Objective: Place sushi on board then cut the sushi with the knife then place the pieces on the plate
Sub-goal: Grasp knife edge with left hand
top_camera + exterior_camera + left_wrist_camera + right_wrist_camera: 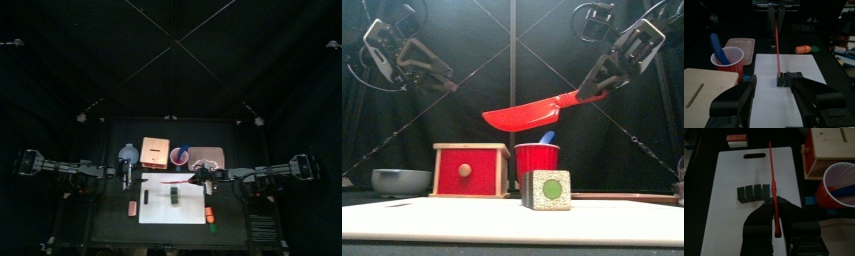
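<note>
Sushi roll (pixel 753 193) on board (pixel 727 178), beneath right pincer (pixel 775 208) clamping red knife (pixel 771 170).

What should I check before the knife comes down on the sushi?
1. Sushi lying on the board: ok.
2. Right gripper shut on the knife: ok.
3. Knife lined up over the sushi: not ok, it is behind one end and is lifted clear above it.
4. Left gripper steadying the sushi: not ok, it is open and short of it.
5. Plate empty for the pieces: ok, it looks clear.
</note>
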You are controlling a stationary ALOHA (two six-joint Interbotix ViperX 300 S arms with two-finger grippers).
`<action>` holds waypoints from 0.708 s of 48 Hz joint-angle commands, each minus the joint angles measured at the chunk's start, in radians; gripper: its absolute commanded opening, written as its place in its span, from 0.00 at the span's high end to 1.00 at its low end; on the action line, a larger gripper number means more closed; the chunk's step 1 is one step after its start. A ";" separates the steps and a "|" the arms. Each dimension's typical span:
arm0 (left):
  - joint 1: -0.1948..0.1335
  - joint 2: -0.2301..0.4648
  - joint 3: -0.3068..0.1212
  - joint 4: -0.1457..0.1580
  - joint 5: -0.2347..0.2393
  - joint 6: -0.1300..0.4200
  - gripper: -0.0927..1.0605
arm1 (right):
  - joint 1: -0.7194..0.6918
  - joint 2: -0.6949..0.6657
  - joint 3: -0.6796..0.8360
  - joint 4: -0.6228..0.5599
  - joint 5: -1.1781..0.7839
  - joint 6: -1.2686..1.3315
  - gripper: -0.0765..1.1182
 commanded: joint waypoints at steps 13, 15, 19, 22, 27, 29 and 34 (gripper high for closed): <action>-0.008 0.140 -0.138 -0.064 0.192 0.037 0.18 | -0.006 0.012 -0.040 0.006 -0.009 -0.002 0.57; -0.012 0.161 -0.160 -0.067 0.222 0.037 0.18 | -0.006 0.017 -0.041 0.006 -0.011 -0.002 0.57; -0.023 0.204 -0.206 -0.066 0.278 0.035 0.18 | -0.006 0.023 -0.048 0.006 -0.011 -0.002 0.57; -0.032 0.239 -0.245 -0.064 0.314 0.037 0.18 | -0.006 0.029 -0.048 0.006 -0.011 -0.002 0.57; -0.040 0.279 -0.282 -0.060 0.339 0.035 0.18 | -0.005 0.041 -0.048 0.008 -0.011 -0.002 0.57; -0.043 0.301 -0.299 -0.061 0.345 0.035 0.18 | -0.005 0.046 -0.049 0.009 -0.011 -0.002 0.57; -0.049 0.337 -0.324 -0.060 0.351 0.035 0.18 | 0.000 0.061 -0.052 0.012 -0.012 -0.002 0.57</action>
